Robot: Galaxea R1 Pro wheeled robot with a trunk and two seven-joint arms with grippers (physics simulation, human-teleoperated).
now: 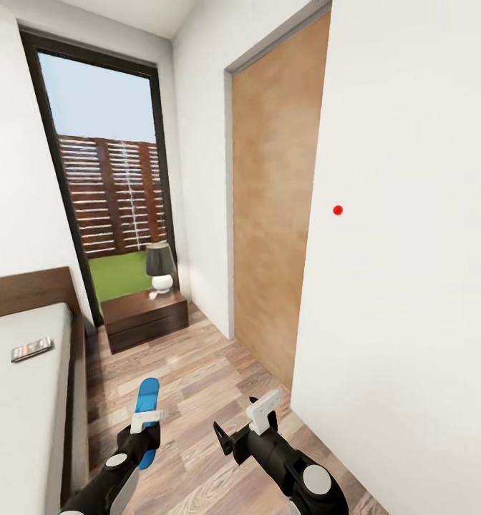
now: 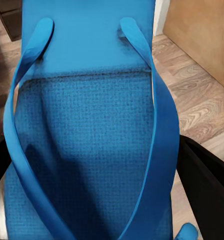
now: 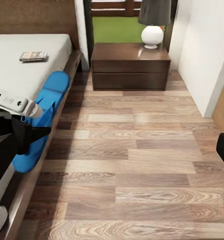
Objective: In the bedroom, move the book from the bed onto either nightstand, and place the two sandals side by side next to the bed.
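left gripper (image 1: pixel 147 422): fingers clamp blue sandal (image 1: pixel 147 420) between them, above floor (image 1: pixel 197 400) beside bed (image 1: pixel 26 400) | right gripper (image 1: pixel 263 413): fingers spread, empty | book (image 1: pixel 31 349) on bed | nightstand (image 1: pixel 144 318) ahead

A bright blue flat sandal (image 1: pixel 147 415) clamped in the robot's left gripper (image 1: pixel 147 420) beside the low grey-mattressed bed (image 1: pixel 18 400), where a thin dark paperback book (image 1: pixel 31 349) lies; beyond the bed, a dark brown two-drawer nightstand (image 1: pixel 145 317) bears a grey-shaded lamp (image 1: pixel 159 266); right gripper (image 1: pixel 263 411) empty above the wood-plank floor (image 1: pixel 197 386)
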